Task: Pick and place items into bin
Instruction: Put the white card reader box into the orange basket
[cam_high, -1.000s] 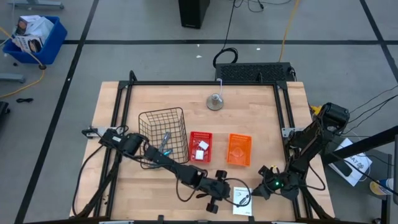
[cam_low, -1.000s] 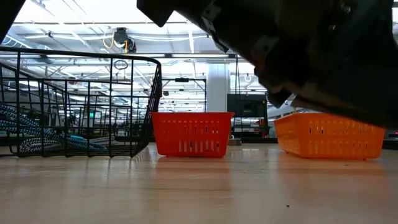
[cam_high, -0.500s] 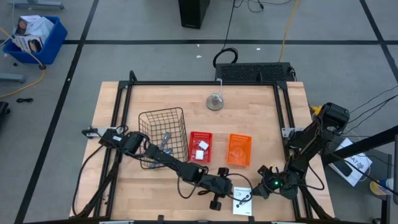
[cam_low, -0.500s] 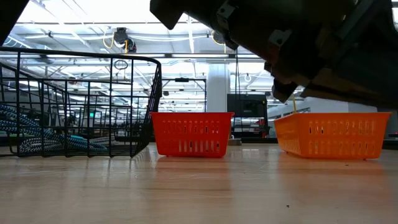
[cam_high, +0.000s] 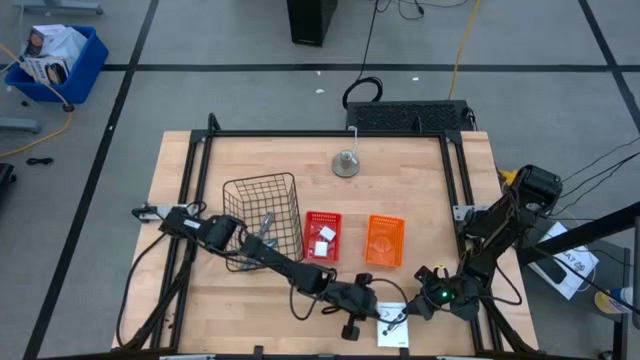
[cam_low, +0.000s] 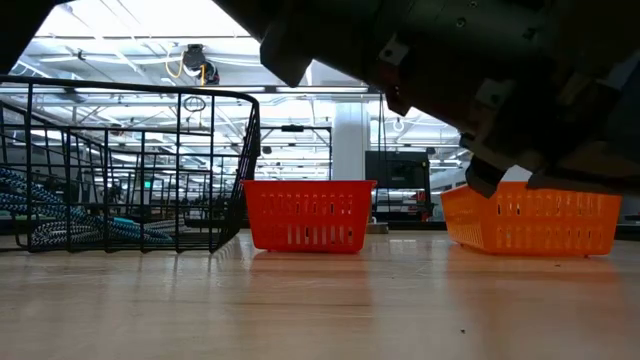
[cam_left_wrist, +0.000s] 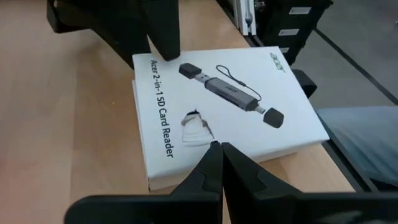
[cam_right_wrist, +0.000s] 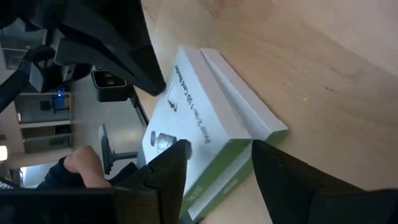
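The flat white packet (cam_high: 395, 325), printed with a black card reader, lies flat near the table's near edge; it also shows in the left wrist view (cam_left_wrist: 249, 106). My left gripper (cam_high: 371, 308) is shut, its tips (cam_left_wrist: 216, 146) over the packet's top face. My right gripper (cam_high: 416, 303) is open at the packet's right end (cam_right_wrist: 205, 118), one finger on either side of that end. The blue-and-grey tool (cam_high: 265, 226) lies in the wire basket. The tiny white block (cam_high: 324, 236) lies in the red bin. My left gripper's shut fingertips stand on or just over the left edge of the packet's top face (cam_left_wrist: 202, 130), slanting down from the table's left. I cannot tell whether they touch it. The packet lies flat on a second packet like it.
A black wire basket (cam_high: 262, 212), a red bin (cam_high: 322, 250) and an orange bin (cam_high: 385, 256) stand in a row mid-table. A grey round object (cam_high: 346, 163) stands at the far centre. The table's near edge runs just beside the packet.
My left gripper has moved toward the table's right edge, over the packet's left part. My right arm has kept still.
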